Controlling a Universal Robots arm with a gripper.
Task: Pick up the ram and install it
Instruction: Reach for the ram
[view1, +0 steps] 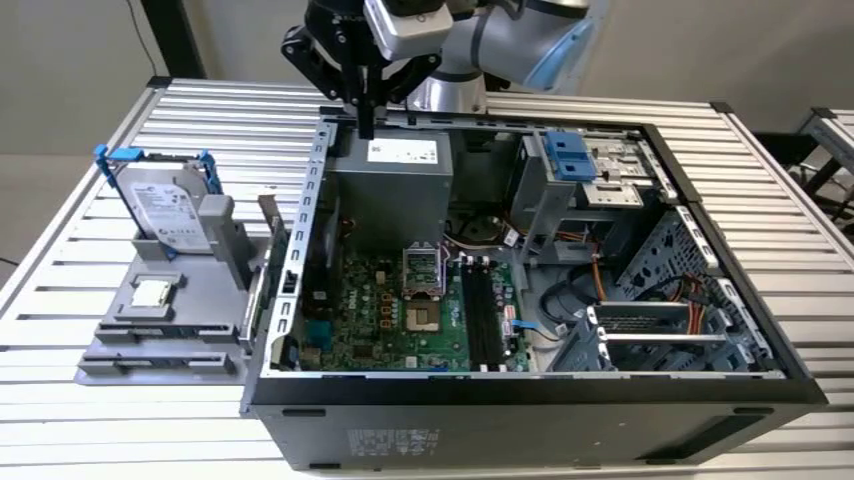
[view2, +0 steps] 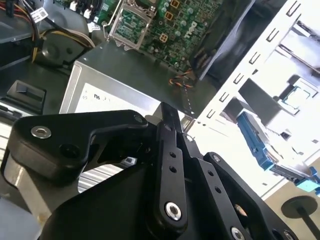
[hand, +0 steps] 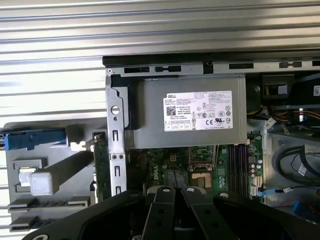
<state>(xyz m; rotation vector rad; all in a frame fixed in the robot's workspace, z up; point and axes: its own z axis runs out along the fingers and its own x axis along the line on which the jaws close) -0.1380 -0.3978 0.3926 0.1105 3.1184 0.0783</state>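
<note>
While the gripper was seen closed with nothing between its fingers above the case rim, the ram was noted unpicked in the grey holder
From the fingertips it was placed toward the exterior view's left, in the low slotted holders at the grey holder's front, stood on edge, long axis judged at right angles to the perforated steel wall; thin board, ribbed metal table beneath

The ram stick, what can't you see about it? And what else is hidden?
- The ram: exterior view, edge-on in the low slotted holders at the grey holder's front; its chips are too small to see.
- Motherboard: first wrist view, partly hidden behind the tool.
- Hard drive: second wrist view, washed out by glare.
</note>
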